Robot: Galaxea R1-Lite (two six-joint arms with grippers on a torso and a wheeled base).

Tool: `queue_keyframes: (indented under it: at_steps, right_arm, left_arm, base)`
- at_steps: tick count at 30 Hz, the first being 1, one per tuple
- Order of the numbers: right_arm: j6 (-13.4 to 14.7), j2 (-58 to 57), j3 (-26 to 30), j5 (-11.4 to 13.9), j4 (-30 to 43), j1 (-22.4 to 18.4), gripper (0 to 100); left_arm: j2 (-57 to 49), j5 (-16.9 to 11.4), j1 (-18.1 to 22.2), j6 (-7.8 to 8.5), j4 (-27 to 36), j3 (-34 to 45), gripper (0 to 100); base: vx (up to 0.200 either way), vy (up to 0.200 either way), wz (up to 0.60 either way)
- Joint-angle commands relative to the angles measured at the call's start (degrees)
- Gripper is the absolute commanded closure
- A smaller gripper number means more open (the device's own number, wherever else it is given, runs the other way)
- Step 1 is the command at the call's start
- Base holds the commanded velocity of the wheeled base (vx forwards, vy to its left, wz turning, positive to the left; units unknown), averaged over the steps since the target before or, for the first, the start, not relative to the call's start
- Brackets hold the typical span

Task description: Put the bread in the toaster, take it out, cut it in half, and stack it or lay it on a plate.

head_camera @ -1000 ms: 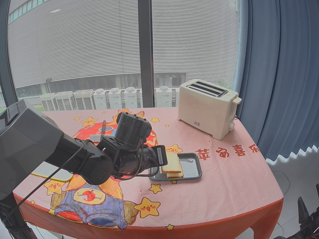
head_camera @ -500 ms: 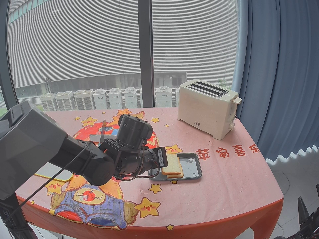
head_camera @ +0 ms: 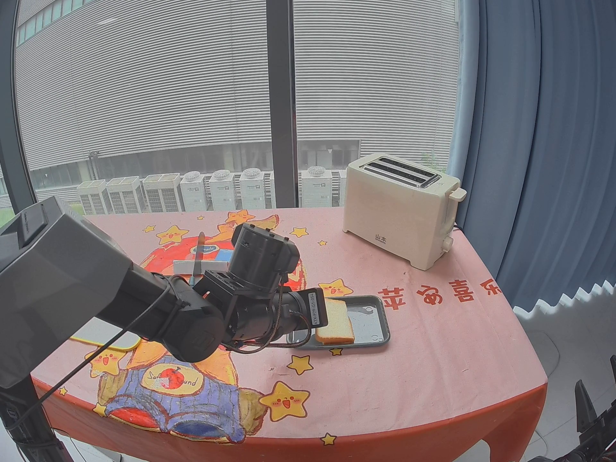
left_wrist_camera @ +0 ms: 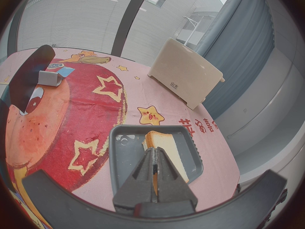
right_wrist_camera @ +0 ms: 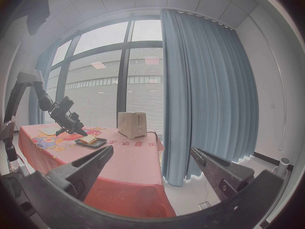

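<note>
Dial: tabletop as seen from the head camera, 12 o'clock at the window.

1. The left arm comes in from the 9 o'clock edge and lies low across the pink cartoon-print tablecloth [head_camera: 436, 367]. The forearm is roughly level and the wrist points toward 3 o'clock.
2. The left gripper [left_wrist_camera: 155, 150] sits over the 9 o'clock end of the dark grey rectangular metal tray [left_wrist_camera: 125, 153]. Its fingers are pressed together, with nothing held between them.
3. The pale square bread with a tan crust [left_wrist_camera: 166, 145] lies on the tray, in the half nearer the gripper. I can't tell whether it is one slice or two stacked.
4. The tray is at about 3 o'clock from the table's centre, flat on the cloth.
5. The cream two-slot plastic toaster [head_camera: 401, 216] stands at about 1 o'clock, well apart from the tray. Its lever is on the end facing the curtain.
6. The right gripper [right_wrist_camera: 151, 149] hangs off the table beyond the 4 o'clock corner, above the table's height, with its fingers spread wide and nothing between them.
7. A small white folded stand [head_camera: 191, 266] with a thin dark upright piece in it sits at about 10 o'clock, just behind the left wrist.
8. A flat yellow-rimmed board [head_camera: 106, 340] lies at 9 o'clock. The left forearm crosses above it and hides most of it.
9. The arm also hides the tray's 9 o'clock end from the head camera.
10. A blue pleated curtain [head_camera: 545, 129] hangs past the 3 o'clock side, and a large glass window [head_camera: 160, 85] runs along 12 o'clock.
</note>
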Motion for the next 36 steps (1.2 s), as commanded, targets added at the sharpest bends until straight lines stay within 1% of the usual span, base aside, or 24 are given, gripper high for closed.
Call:
queue_keyframes:
  at_steps: [1,2,9,11,16,36]
  right_arm:
    - [-0.04,-0.84,1.01,0.02,-0.01,0.01,0]
    - [-0.04,-0.84,1.01,0.02,-0.01,0.01,0]
    - [-0.04,-0.84,1.01,0.02,-0.01,0.01,0]
    - [-0.04,-0.84,1.01,0.02,-0.01,0.01,0]
    - [-0.04,-0.84,1.01,0.02,-0.01,0.01,0]
    - [-0.04,-0.84,1.01,0.02,-0.01,0.01,0]
  left_arm:
    - [-0.10,-0.09,-0.01,-0.01,-0.01,0.10,100]
    - [-0.10,-0.09,-0.01,-0.01,-0.01,0.10,0]
    - [-0.10,0.00,-0.01,-0.09,-0.89,0.19,0]
    - [-0.10,0.00,-0.01,-0.09,-3.09,1.15,0]
    - [-0.10,0.00,-0.01,-0.18,-5.20,1.94,0]
    - [-0.37,-0.09,-0.10,-0.18,-5.29,2.21,0]
  base:
    - [0.000,0.000,0.00]
    - [0.000,0.000,0.00]
    - [0.000,0.000,0.00]
    - [0.000,0.000,0.00]
    - [0.000,0.000,0.00]
    - [0.000,0.000,0.00]
